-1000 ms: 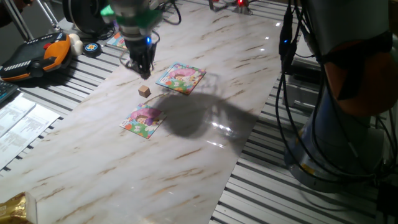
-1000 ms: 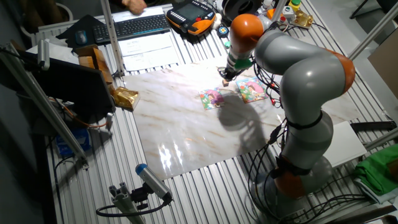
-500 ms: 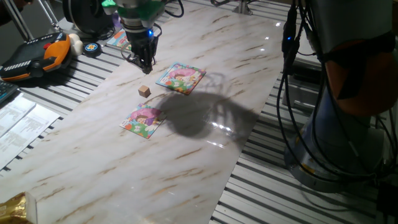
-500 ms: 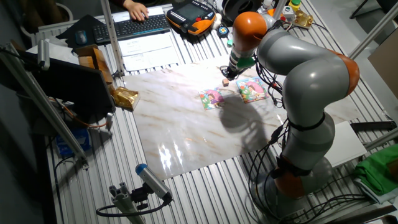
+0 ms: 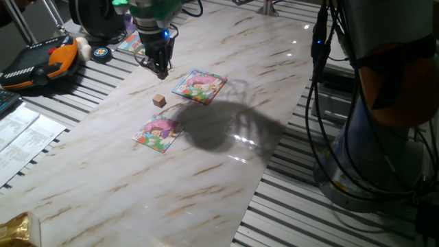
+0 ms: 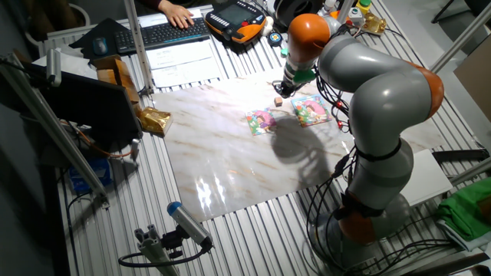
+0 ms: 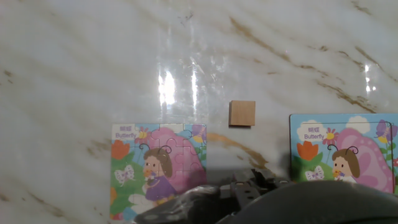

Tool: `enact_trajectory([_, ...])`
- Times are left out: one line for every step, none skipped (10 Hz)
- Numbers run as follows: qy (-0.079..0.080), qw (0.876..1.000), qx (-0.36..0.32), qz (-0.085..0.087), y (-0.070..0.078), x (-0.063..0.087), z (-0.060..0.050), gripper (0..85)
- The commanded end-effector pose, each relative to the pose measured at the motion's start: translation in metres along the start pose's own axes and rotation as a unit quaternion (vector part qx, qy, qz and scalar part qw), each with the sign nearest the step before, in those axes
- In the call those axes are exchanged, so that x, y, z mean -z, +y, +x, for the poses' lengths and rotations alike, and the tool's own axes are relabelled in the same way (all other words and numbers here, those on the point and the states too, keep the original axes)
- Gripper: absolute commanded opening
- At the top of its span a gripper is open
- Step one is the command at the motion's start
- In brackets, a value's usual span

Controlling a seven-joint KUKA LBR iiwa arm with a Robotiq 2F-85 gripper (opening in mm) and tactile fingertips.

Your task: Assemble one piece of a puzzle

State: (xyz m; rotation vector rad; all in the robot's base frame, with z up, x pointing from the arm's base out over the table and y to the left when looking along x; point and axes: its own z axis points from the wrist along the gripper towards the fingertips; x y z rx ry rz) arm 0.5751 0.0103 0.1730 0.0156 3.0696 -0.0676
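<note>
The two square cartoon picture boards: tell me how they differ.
The smaller butterfly picture board shows jigsaw cut lines; the larger butterfly picture board shows none. In the hand view the smaller lies left of the tan block, the larger right. Both share the same girl-and-butterfly picture, flat on the marble.

You had the piece lying on the table between the two boards, touching neither. In one fixed view the puzzle sat nearer the camera, just below the piece, and the larger board lay up and right of it. The gripper hung above the table, above the piece in that view and left of the larger board. In the hand view the piece sat above the gap, with the puzzle at lower left and the larger board at lower right.
</note>
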Motion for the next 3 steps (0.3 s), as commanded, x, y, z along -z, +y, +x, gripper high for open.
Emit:
enact_trajectory([0.0, 1.0, 0.0, 0.001, -0.0001, -0.0001, -0.0001, 0.7])
enact_trajectory([0.001, 1.0, 0.0, 0.001, 0.0, 0.0004, 0.0005, 0.7])
enact_trajectory([0.001, 1.0, -0.001, 0.001, 0.001, 0.0015, 0.0011, 0.7])
